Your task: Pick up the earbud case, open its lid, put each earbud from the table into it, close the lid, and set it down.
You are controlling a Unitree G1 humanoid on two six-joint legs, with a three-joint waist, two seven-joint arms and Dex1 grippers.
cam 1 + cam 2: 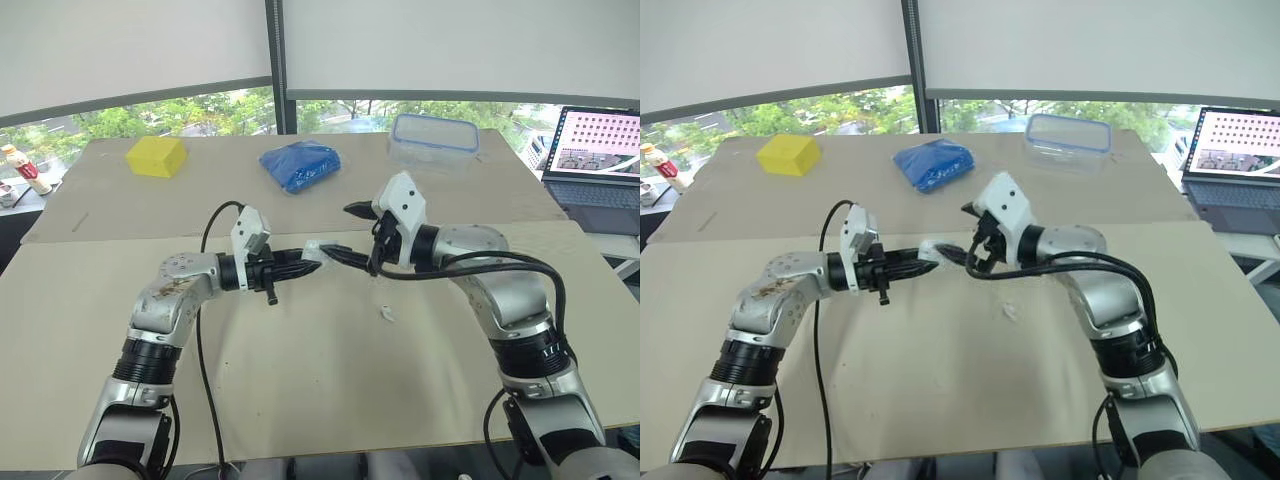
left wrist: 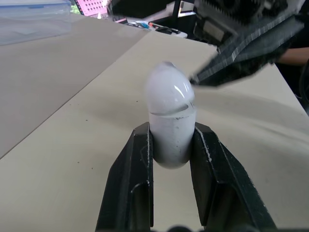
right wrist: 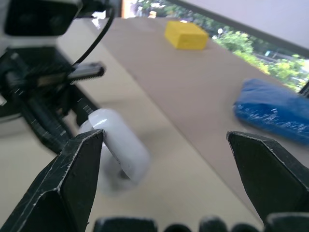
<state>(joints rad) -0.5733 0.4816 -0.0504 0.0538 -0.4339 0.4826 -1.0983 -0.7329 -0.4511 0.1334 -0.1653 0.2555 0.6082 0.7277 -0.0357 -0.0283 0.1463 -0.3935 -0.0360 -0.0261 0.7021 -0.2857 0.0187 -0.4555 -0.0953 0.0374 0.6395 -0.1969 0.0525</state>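
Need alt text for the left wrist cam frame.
A white earbud case is clamped between the two black fingers of the left gripper, lid end outward, a thin dark gap at the seam. One of the right gripper's fingers points at the lid, tip right beside it, above the beige table.

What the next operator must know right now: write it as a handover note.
Left gripper: shut on the earbud case, held above the table.
Right gripper: jaws open, one finger tip at the case's lid.
One earbud lies on the table by the right arm.
Done: case picked up.
Left: swing the lid open, load the earbuds, close it, set it down.
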